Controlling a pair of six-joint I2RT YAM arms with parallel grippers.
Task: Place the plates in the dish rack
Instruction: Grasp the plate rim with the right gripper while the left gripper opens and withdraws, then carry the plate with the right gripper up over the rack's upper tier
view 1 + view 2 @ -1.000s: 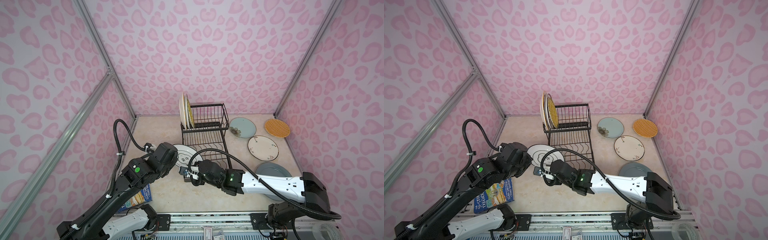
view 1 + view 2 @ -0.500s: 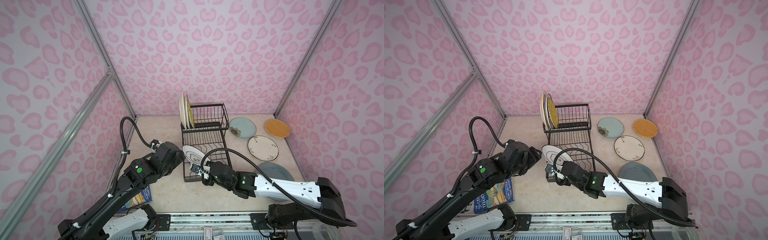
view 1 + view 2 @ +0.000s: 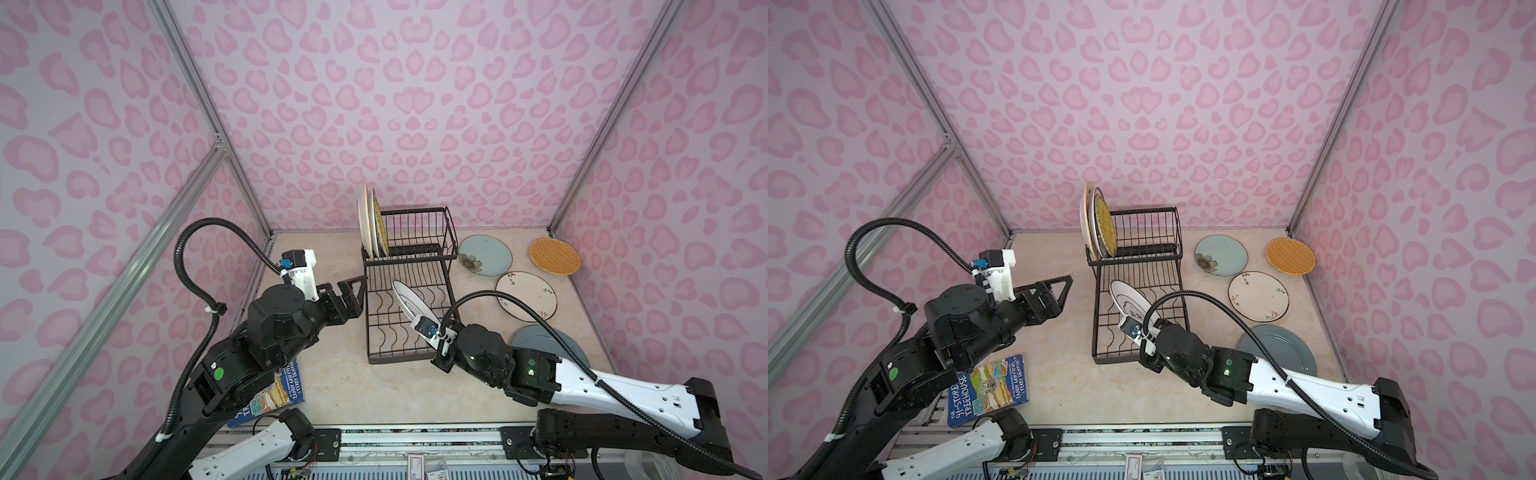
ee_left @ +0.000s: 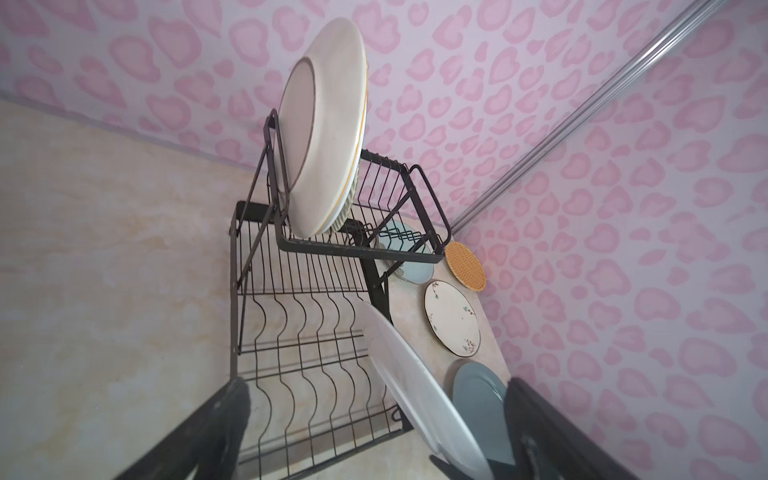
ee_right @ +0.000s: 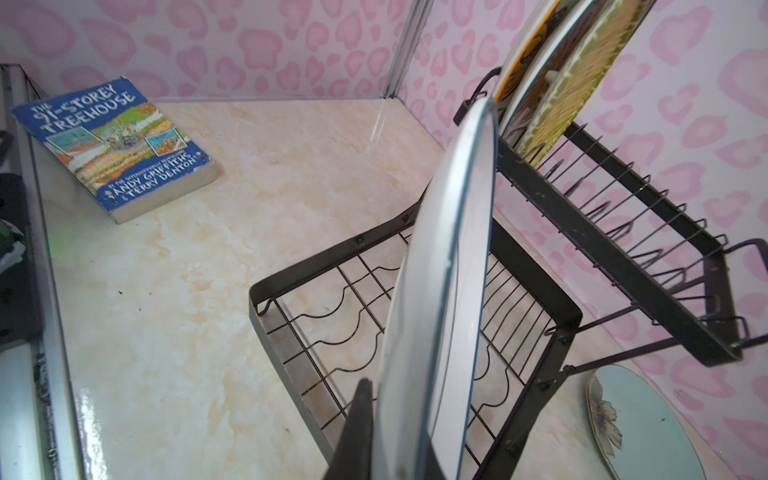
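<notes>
The black wire dish rack (image 3: pixel 368 316) (image 3: pixel 1096 316) stands mid-table. Three plates (image 3: pixel 372 222) (image 3: pixel 1098 224) stand on edge in its raised tier. My right gripper (image 3: pixel 419 319) (image 5: pixel 395 449) is shut on the rim of a white printed plate (image 3: pixel 409 301) (image 3: pixel 1131 301) (image 5: pixel 440 270), holding it tilted on edge over the lower tray. Whether the plate touches the wires I cannot tell. My left gripper (image 3: pixel 353 291) (image 3: pixel 1059 291) (image 4: pixel 382 440) hangs open and empty just left of the rack, apart from the plate (image 4: pixel 411 382).
Right of the rack several plates lie flat: a pale blue flowered plate (image 3: pixel 486 254), an orange woven one (image 3: pixel 554 256), a white motif one (image 3: pixel 525 296) and a grey-blue one (image 3: pixel 540 340) partly under my right arm. A blue book (image 3: pixel 274 390) (image 5: pixel 116 141) lies front left.
My left gripper opened, let go of the white plate and rose. My right gripper carried the plate to the right, from beside the rack to over its lower tray.
</notes>
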